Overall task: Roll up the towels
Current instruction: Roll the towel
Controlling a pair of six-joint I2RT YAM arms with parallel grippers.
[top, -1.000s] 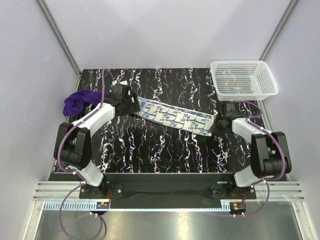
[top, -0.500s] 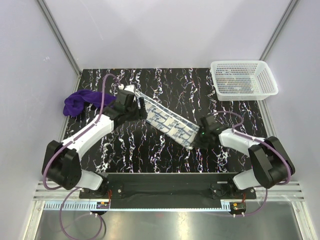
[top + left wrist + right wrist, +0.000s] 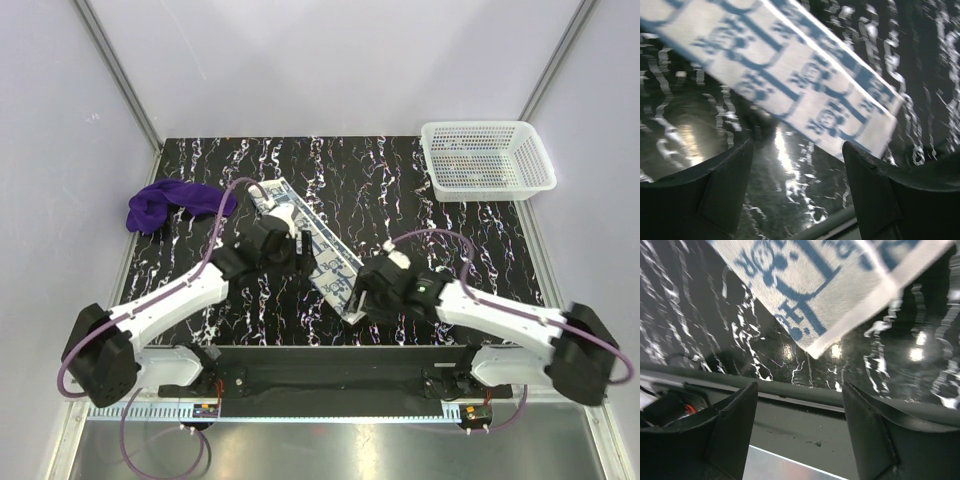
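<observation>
- Towels both unrolled: patterned towel [image 3: 325,268] lies as a flat diagonal strip in the middle; purple towel [image 3: 165,203] is bunched far left.
- Left gripper [image 3: 302,254] and right gripper [image 3: 356,298] are spread wide beside the strip, holding nothing.
- Rolling not yet begun.

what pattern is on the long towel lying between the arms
White with a blue printed pattern; the towel shows best in the left wrist view.
</observation>
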